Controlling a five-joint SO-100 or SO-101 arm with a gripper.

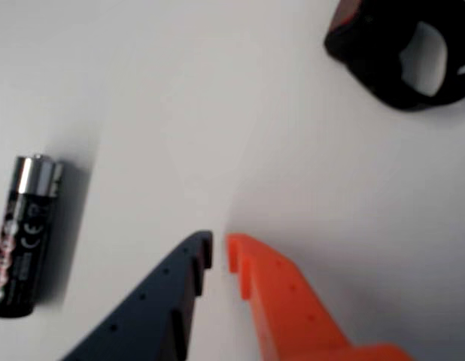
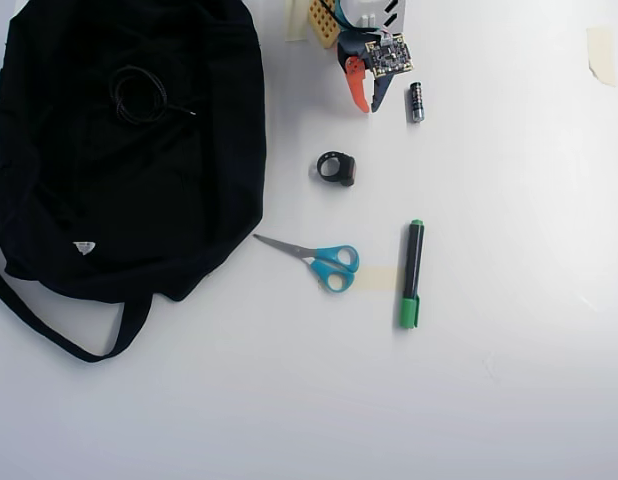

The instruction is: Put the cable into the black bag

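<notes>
my gripper (image 2: 371,104) is pinched together, empty, while the cable (image 2: 138,94), light and floppy, lies coiled on the black bag (image 2: 209,180).

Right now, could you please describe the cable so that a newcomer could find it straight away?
Start at the black bag, the biggest thing, at the left of the overhead view. The cable lies on the fabric near its top. It is a thin black cord coiled in a small loop, unlike the chunky black ring on the white table.
</notes>
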